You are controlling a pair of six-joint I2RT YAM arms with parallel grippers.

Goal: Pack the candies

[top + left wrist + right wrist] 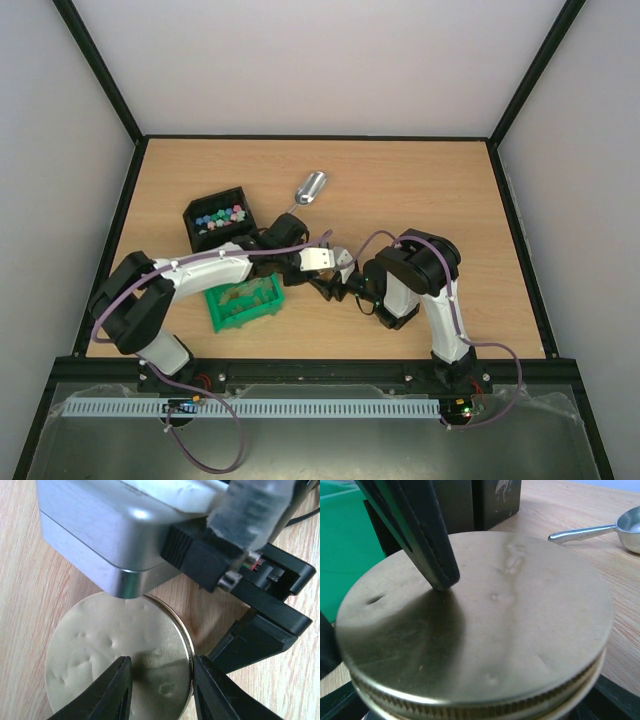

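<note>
On the wooden table (420, 190), the opening step of packing is in hand. The candies (222, 217) sit at left, bright ones in a black bin (197, 212), golden ones in a green basket (225, 318). At centre, both arms meet over a gold lid (520, 625). The right gripper (472, 680), fingers spread wide, appears to clasp it from below. The left gripper (161, 677) is partly open and holds nothing — one finger on top, one outside the rim. Next, seemingly: pinch and unscrew the lid, then take the metal scoop (312, 187), which lies apart.
</note>
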